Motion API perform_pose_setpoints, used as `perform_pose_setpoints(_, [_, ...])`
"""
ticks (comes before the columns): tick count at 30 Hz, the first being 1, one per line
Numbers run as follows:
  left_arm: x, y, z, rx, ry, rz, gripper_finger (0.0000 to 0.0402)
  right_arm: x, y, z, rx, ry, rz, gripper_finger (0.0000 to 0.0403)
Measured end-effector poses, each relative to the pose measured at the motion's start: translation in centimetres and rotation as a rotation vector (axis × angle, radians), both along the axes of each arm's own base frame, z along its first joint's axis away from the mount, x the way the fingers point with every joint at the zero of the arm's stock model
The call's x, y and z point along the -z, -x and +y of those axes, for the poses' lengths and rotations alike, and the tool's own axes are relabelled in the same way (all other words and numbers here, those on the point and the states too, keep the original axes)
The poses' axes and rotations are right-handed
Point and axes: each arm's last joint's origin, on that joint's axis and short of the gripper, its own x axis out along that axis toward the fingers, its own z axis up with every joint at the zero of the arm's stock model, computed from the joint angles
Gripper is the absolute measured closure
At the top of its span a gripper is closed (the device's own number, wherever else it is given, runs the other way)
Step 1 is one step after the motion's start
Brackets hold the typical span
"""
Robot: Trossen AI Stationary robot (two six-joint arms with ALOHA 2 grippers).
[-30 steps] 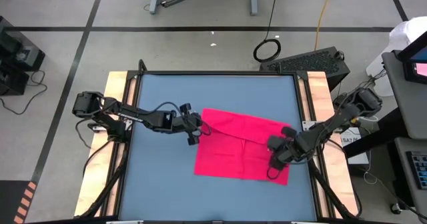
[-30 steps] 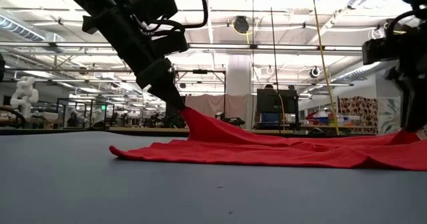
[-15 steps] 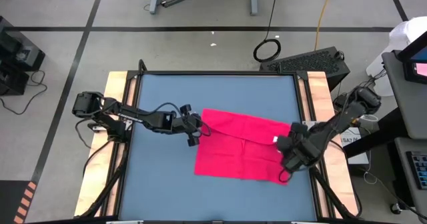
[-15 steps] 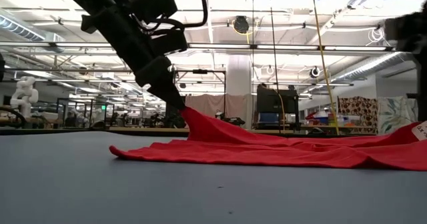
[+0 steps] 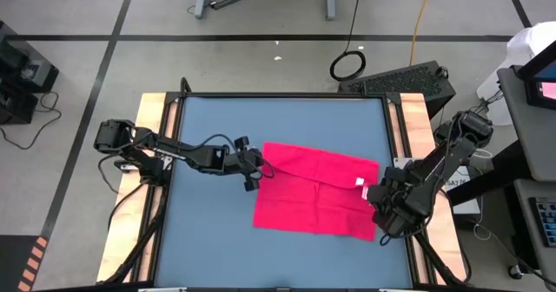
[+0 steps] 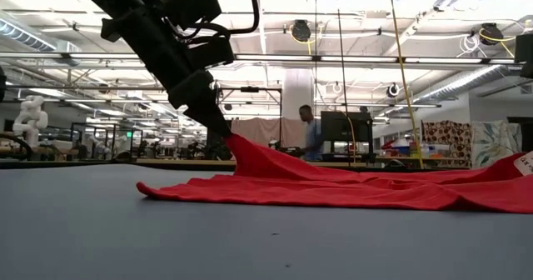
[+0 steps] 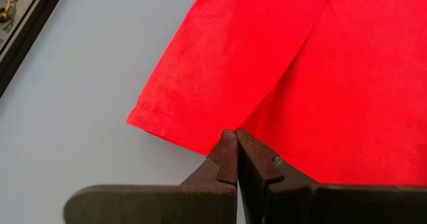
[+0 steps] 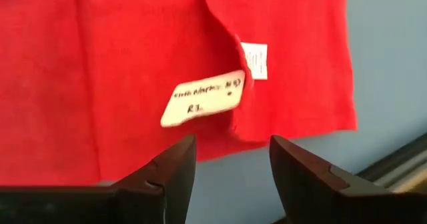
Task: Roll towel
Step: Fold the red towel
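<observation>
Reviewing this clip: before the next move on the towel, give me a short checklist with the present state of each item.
1. Left gripper clamped on the bright red-pink soft cloth towel: ok, fingers shut on its raised left edge.
2. Right gripper free of the cloth: ok, fingers open and empty just off the towel's right edge.
3. Towel wholly on the blue table top: ok.
4. Towel lying flat: not ok, there is a fold line and the left edge is lifted.
5. White tag position: ok, showing at the right edge.
6. Rolling begun: not ok, no roll is visible.
</observation>
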Motion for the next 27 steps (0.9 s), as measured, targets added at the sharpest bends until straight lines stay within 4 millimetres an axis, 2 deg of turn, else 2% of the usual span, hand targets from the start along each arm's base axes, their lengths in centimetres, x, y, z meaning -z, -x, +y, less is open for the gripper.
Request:
perform_pose_setpoints(6, [0.0, 0.0, 0.0, 0.0, 0.0, 0.0, 0.0402, 0.8, 0.2, -0.5, 0.001, 0.044, -0.018, 0.0222])
perform_pose_setpoints(9, [0.0, 0.0, 0.0, -0.001, 0.0, 0.0, 0.0402, 1.3, 0.2, -0.5, -0.013, 0.033, -0.023, 0.0237])
perform_pose_setpoints(13, [0.0, 0.0, 0.0, -0.001, 0.0, 0.0, 0.0402, 2.0, 0.5, -0.8, -0.012, 0.035, -0.026, 0.0269])
perform_pose_setpoints(27, [0.0, 0.0, 0.0, -0.003, 0.001, 0.0, 0.0401, 2.0, 0.3, -0.9, 0.017, 0.041, -0.065, 0.0397])
